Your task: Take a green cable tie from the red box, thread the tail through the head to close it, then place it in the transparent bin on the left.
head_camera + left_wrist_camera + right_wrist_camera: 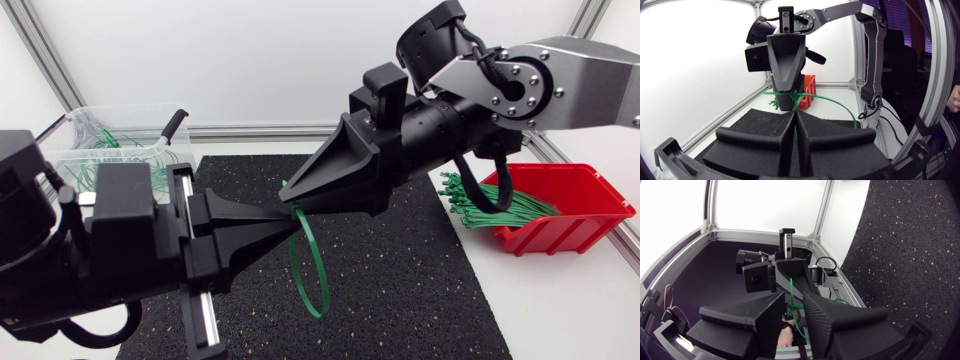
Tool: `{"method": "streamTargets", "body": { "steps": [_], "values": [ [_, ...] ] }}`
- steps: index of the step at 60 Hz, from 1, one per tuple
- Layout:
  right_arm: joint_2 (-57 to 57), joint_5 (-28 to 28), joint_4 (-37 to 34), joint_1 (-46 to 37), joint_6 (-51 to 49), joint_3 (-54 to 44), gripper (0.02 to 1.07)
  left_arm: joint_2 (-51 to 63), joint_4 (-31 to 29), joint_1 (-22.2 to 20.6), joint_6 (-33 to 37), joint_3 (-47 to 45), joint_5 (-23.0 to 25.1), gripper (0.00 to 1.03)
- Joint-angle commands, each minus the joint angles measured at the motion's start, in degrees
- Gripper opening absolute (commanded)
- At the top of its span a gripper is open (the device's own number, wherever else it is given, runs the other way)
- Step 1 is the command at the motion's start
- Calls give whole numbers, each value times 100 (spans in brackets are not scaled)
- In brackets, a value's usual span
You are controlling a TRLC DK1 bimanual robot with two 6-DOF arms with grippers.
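A green cable tie [318, 313] hangs as a loop over the black mat, its upper end pinched in my left gripper [288, 213], which is shut on it. My right gripper [292, 197] meets it tip to tip from the right. In the right wrist view the right gripper [793, 300] has its fingers a little apart, with the tie [791, 287] running between them. The left wrist view shows the left gripper [794, 112] shut, and the tie [840, 103] arcs away beside the right gripper [785, 102]. The red box [590, 190] with several green ties [495, 205] stands at the right.
The transparent bin [75, 150] sits at the back left behind my left arm and holds several green ties. The black speckled mat [420, 280] covers the table's middle. Aluminium frame rails run along the back and sides.
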Motion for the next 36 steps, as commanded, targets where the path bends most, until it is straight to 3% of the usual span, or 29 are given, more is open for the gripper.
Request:
{"method": "streamTargets", "body": {
  "steps": [1, 36],
  "values": [
    [-110, 31, -88, 59, -114, 137, 29, 74, 12, 41, 82, 85, 61, 4],
    [-172, 163, -149, 24, -158, 181, 26, -137, -85, 15, 38, 14, 61, 4]
  ]
}}
